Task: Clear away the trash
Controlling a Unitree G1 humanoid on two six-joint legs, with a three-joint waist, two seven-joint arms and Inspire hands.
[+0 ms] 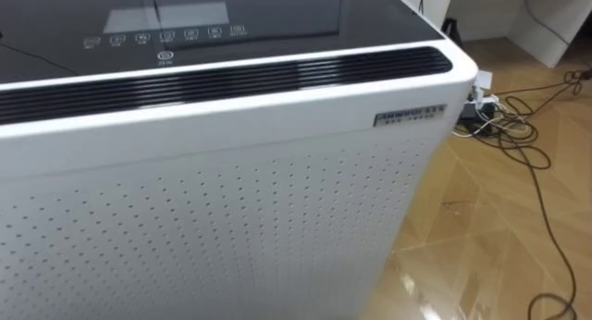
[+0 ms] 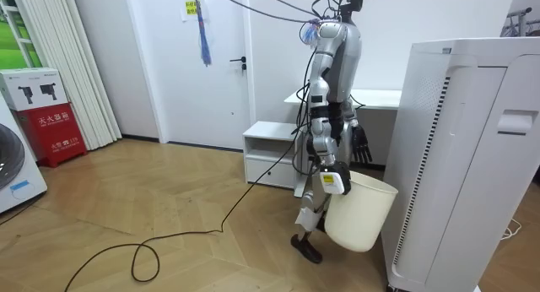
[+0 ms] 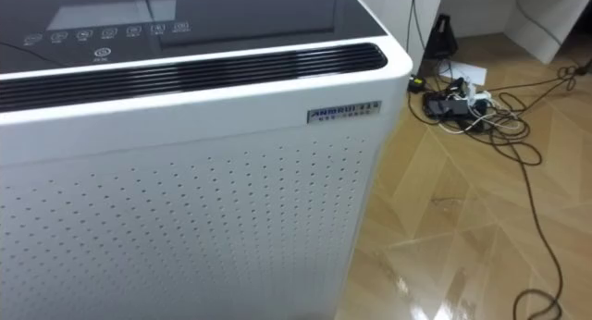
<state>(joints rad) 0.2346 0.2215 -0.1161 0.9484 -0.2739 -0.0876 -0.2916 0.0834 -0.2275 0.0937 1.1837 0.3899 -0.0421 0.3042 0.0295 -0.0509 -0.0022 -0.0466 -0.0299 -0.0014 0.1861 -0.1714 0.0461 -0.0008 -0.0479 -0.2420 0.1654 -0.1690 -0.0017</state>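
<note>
Purifier (image 1: 231, 218) right under my cameras. White bin (image 2: 359, 216) hangs at right hand (image 2: 336, 182) beside it, off floor (image 2: 169, 208), long axis tilted, mouth up toward purifier. Right fingers hidden, I can't tell; left hand (image 2: 361, 144) fingers relaxed.

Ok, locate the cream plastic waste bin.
In the room view, the cream plastic waste bin hangs low from the robot's right hand, beside the tall white air purifier on the room view's right.
</note>
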